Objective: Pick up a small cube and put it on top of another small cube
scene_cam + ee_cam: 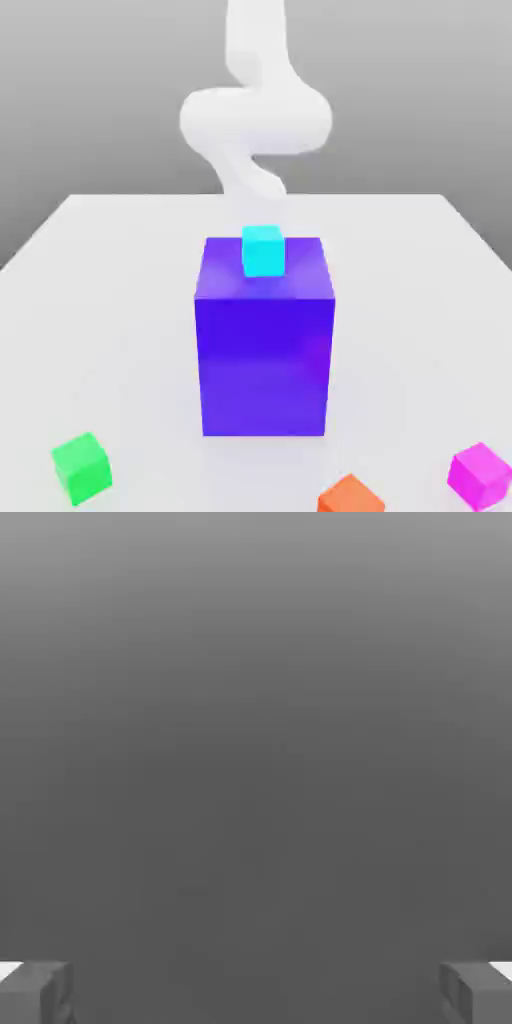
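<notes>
1. The gripper [256, 994] is being held wide open, with nothing being grasped.
2. The magenta cube [481, 476] is being supported by the white table [420, 300], near the exterior view's right edge; for a good pick, opposite faces are needing to be squared up to.
3. The direct way is being obstructed by the tall blue-purple block [265, 365], topped by a cyan cube [264, 252]; a high detour is being called for.
4. The orange cube [351, 496] is being passed nearest; the green cube [83, 468] is being left well apart.

White table [130, 330] beneath block [265, 365], three cubes [83, 468] [351, 497] [480, 477]

Exterior view looks down across table [120, 300] toward arm [256, 120]
</notes>
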You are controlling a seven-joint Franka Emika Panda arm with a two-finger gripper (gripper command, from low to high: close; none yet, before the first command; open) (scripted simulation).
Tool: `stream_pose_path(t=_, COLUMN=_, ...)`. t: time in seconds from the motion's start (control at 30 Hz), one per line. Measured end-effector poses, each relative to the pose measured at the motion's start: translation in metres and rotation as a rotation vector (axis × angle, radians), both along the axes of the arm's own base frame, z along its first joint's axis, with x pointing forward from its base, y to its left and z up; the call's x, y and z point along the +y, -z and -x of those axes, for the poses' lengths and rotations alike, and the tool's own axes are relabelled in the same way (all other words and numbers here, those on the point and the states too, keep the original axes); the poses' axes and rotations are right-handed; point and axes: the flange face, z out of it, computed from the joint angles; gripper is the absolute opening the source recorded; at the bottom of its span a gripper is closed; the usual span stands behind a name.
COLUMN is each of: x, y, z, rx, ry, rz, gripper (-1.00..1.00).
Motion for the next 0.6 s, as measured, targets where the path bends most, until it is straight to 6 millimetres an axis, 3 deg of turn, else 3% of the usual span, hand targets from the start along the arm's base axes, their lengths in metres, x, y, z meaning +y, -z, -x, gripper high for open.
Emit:
stream_pose_path(t=0.13, x=0.031, y=0.054, z=-0.048, rx=0.104, ry=-0.032, rz=0.047, gripper=0.0)
stream_pose_path(t=0.3, x=0.071, y=0.129, z=-0.092, rx=0.226, ry=-0.084, rz=0.096, gripper=0.0)
stream_pose_path(t=0.47, x=0.112, y=0.211, z=-0.12, rx=0.344, ry=-0.149, rz=0.133, gripper=0.0)
stream_pose_path(t=0.6, x=0.149, y=0.28, z=-0.128, rx=0.437, ry=-0.214, rz=0.154, gripper=0.0)
